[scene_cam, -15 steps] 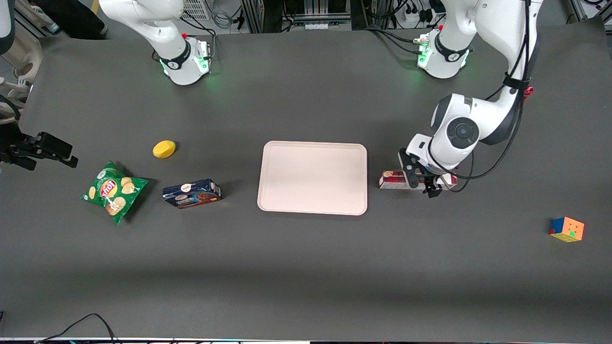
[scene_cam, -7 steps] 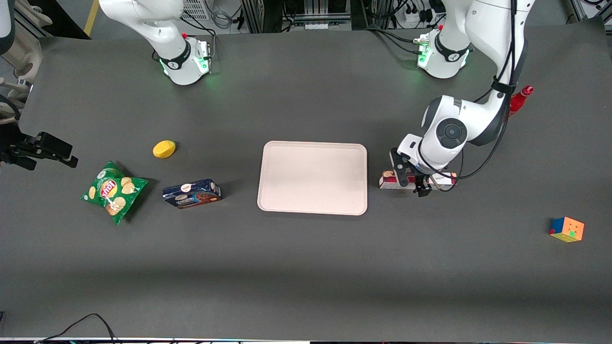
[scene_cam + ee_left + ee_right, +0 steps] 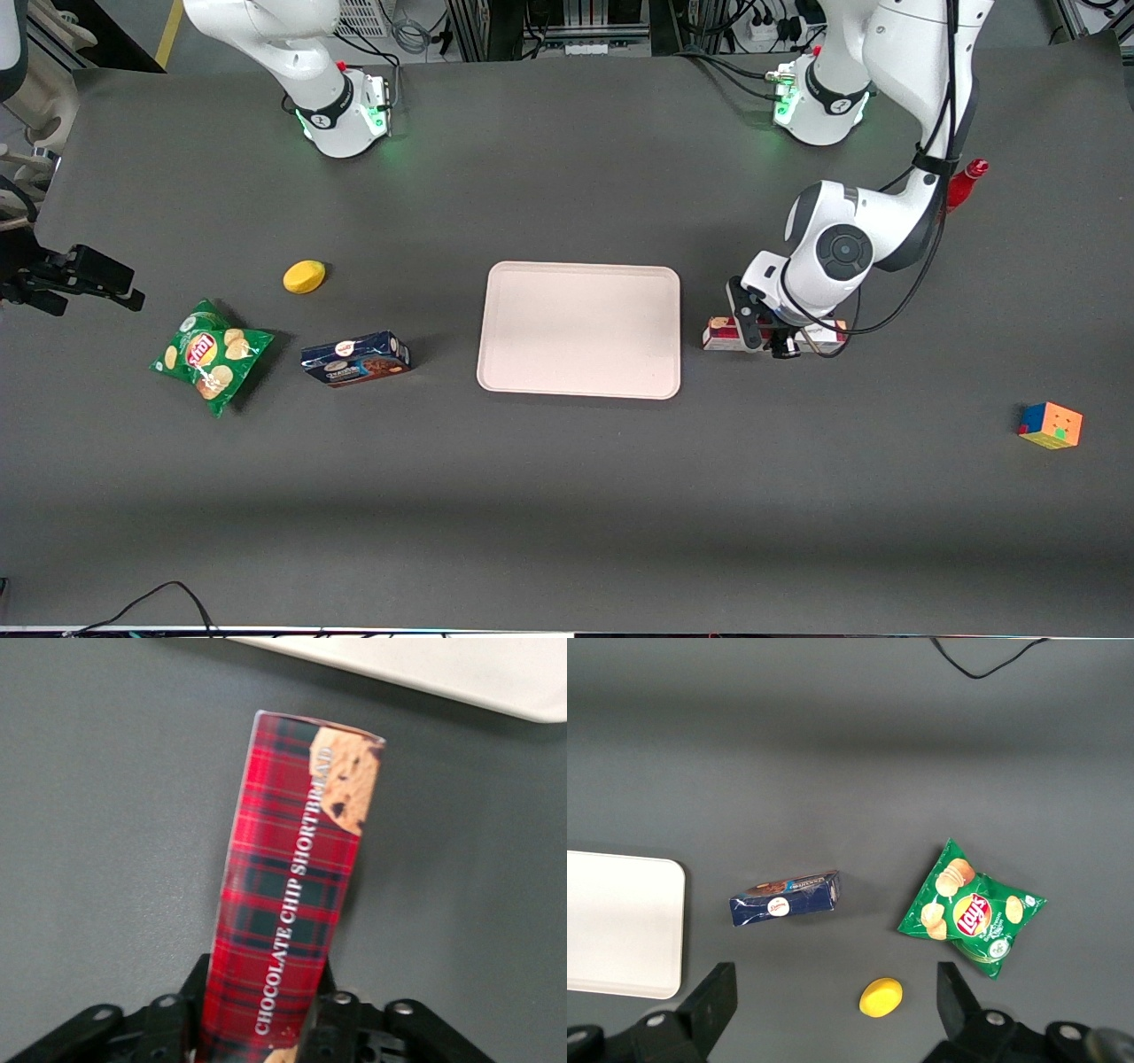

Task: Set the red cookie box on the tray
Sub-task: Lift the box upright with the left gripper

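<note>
The red cookie box (image 3: 722, 333) lies flat on the table beside the tray (image 3: 580, 390), toward the working arm's end, with a small gap between them. My left gripper (image 3: 769, 342) is down over the box's middle, and the arm covers much of the carton. In the left wrist view the tartan red cookie box (image 3: 297, 877) runs out from between the gripper (image 3: 261, 1020) toward the tray (image 3: 443, 665). Both black fingers (image 3: 197, 985) press its long sides. The gripper is shut on it, and the box still rests on the table.
A red bottle (image 3: 967, 177) stands near the working arm's elbow. A colour cube (image 3: 1051, 425) sits nearer the front camera at that end. Toward the parked arm's end lie a dark blue cookie box (image 3: 356, 359), a green chips bag (image 3: 210, 354) and a yellow object (image 3: 304, 276).
The left gripper and wrist came down a little toward the box while the gripper closed. The red cookie box has stayed in the same place.
</note>
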Available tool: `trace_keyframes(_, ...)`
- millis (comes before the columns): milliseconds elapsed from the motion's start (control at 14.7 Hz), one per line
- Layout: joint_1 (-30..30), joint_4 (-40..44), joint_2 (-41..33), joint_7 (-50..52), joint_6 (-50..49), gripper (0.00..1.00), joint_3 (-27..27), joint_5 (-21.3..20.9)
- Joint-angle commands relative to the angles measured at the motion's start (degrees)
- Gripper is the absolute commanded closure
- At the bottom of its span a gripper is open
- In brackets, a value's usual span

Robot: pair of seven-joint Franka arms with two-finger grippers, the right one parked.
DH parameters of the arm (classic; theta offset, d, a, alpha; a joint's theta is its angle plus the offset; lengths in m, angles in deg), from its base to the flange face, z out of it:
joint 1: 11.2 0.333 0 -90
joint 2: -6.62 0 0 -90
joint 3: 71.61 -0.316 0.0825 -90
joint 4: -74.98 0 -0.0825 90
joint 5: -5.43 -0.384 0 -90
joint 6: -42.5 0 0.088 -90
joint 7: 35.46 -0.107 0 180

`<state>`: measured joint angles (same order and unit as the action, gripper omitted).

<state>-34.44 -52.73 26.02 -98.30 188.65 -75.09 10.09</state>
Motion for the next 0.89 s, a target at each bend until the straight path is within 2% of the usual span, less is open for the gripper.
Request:
trace_keyframes(0, -0.9, 0.3, 0.1, -1.6, 0.3, 0.88, -1.2, 2.3)
trace_keyframes(205, -1.5, 1.8, 0.0, -1.4, -1.1, 0.95, -3.2, 2.3)
trace_keyframes(409, -1.6, 7.2, -0.5, -0.3, -8.5, 0.99, -4.2, 2.8)
trace_keyframes(614, -1.6, 14.9, -1.1, 9.4, -20.7, 1.00, -4.8, 2.8)
trace_keyframes(818, -3.0, 22.1, -1.9, 24.0, -29.4, 0.98, -4.8, 2.9)
